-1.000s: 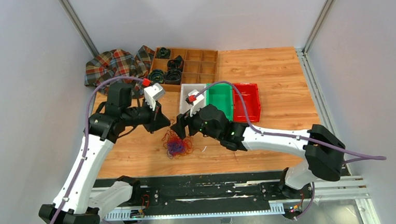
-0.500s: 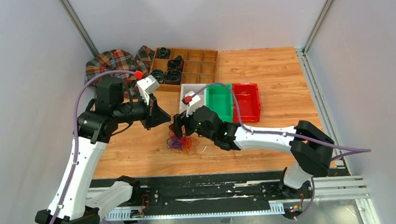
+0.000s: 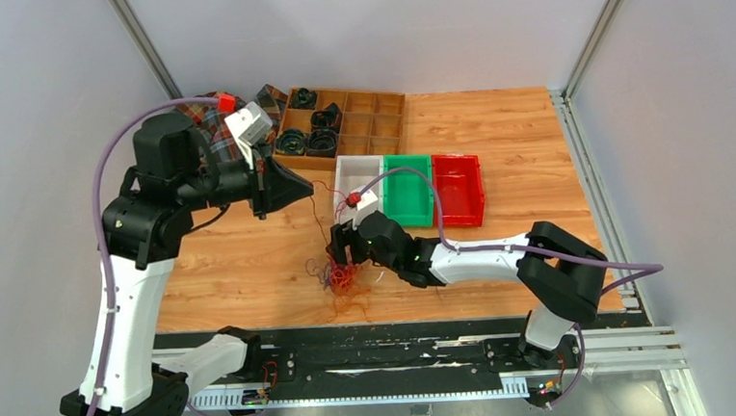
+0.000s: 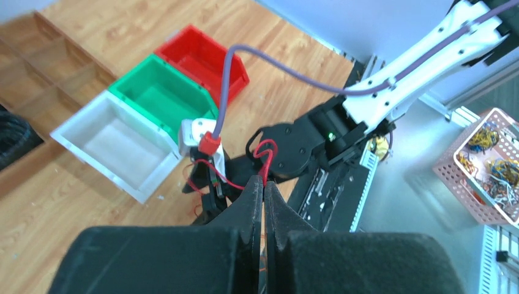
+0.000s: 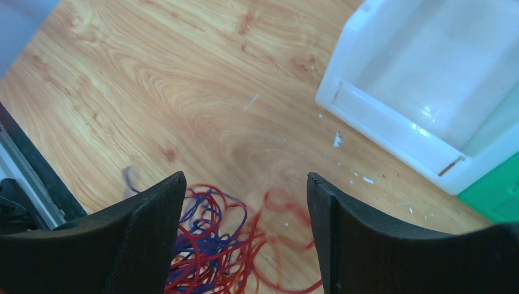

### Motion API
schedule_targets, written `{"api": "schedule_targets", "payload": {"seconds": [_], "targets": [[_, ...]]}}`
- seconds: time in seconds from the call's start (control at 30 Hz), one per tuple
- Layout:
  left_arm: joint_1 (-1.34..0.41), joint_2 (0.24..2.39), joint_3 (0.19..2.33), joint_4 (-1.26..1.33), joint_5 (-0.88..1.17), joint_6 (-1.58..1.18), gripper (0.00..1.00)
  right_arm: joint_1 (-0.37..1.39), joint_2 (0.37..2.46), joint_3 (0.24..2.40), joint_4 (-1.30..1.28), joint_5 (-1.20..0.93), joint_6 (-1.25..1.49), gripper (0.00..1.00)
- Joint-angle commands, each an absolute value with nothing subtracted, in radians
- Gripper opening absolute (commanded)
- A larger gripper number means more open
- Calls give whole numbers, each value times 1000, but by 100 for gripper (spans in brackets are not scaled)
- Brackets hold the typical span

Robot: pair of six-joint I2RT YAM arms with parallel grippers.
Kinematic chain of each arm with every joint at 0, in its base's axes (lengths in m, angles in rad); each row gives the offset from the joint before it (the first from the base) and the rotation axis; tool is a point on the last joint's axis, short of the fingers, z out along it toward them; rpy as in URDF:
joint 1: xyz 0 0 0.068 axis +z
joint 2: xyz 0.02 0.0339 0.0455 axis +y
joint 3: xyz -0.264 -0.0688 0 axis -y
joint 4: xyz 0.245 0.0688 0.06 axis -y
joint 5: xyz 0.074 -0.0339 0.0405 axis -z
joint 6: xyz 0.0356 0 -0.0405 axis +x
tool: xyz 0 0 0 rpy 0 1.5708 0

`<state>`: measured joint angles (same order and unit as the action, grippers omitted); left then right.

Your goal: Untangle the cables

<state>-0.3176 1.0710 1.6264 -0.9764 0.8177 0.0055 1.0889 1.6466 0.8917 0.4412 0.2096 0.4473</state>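
Observation:
The cables [image 3: 343, 279] lie as a loose tangle of red, orange and purple-blue strands near the table's front edge. My left gripper [image 3: 311, 185] is raised above and behind the tangle, shut on a red cable [image 4: 267, 166] that hangs slack from its fingertips down to the heap. In the left wrist view the left gripper [image 4: 264, 184] has its jaws pressed together on that strand. My right gripper [image 3: 340, 258] hangs low over the tangle, open. The right wrist view shows the right gripper [image 5: 245, 180] with the cables [image 5: 208, 245] spread between and below its fingers, not gripped.
White bin [image 3: 347, 163], green bin [image 3: 410, 194] and red bin [image 3: 462, 191] stand in a row behind the tangle. Farther back sit a wooden compartment tray [image 3: 378, 121] with black coils and a plaid cloth [image 3: 195, 117]. A pink basket [image 4: 456, 174] stands off the table.
My left gripper has risen and drawn back to the left, pulling a red cable out, still slack. The right gripper has moved down lower over the tangle.

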Motion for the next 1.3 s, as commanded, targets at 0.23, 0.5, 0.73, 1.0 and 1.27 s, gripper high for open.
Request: {"api": "schedule_targets", "payload": {"seconds": [0.23,0.5,0.73,1.0,1.27], "targets": [[-327,1120,1952,-963,702,-17,0,1100,1657,762,474,310,474,72],[-326,1227,2232,-966,556,8,0,1100,1644,723,471,351,464,72],[-327,1299,2371,-966,427,25,0,1099,1535,728,429,408,373,73],[-327,1325,2430,-930,383,18,0,1100,1329,801,424,289,241,82],[-327,1343,2437,-896,372,20,0,1171,1312,936,456,8,154,84]]}}
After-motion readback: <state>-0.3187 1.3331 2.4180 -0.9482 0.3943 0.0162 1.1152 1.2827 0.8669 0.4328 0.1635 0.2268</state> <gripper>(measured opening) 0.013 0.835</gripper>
